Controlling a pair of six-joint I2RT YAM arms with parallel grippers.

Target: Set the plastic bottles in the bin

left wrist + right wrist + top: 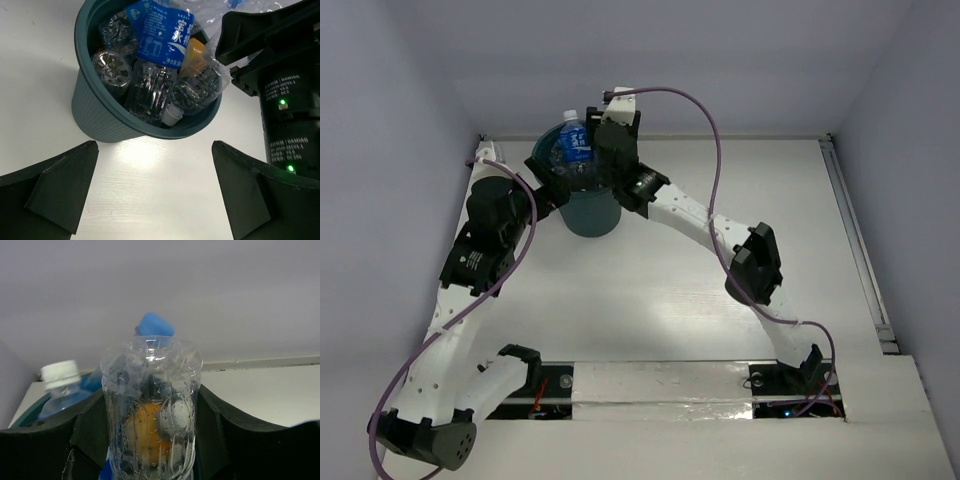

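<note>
Clear, dimpled plastic fills the right wrist view: the right gripper (150, 432) is clamped on a clear bottle (150, 385), unlabelled, its thin wall pinched between two black fingers (222, 432); which end points up I cannot tell. From the top view this hand hangs right over the bin (590, 215) at the far side of the table (720, 320). Left gripper (155, 172) spread wide, nothing in it, at about rim height just beside the bin's left wall. Bin is dark teal, round, finely ribbed outside, rolled rim, narrower at the base. Inside, packed and crumpled: blue-labelled bottle (165, 30) standing proud of the rim, orange bottle (192, 52) wedged under it, a clear one lying neck-out with a small white cap (172, 115), another clear one showing a starred base (111, 67). Through the held bottle an orange blur shows; behind it a blue cap (155, 325) and a white-capped bottle (60, 377). My reading: last bottle, poised for release. Risks: the heap reaches rim height, so a light, springy bottle let go from here could bounce or slide off the slick plastic below and roll onto the table. Pushing lower to seat it could lever the tall blue-labelled one out. The bin looks light and tapered; a knock from either hand, both close, could tip it. The right arm (290, 100) sits near the left fingers, so contact is possible on withdrawal.
</note>
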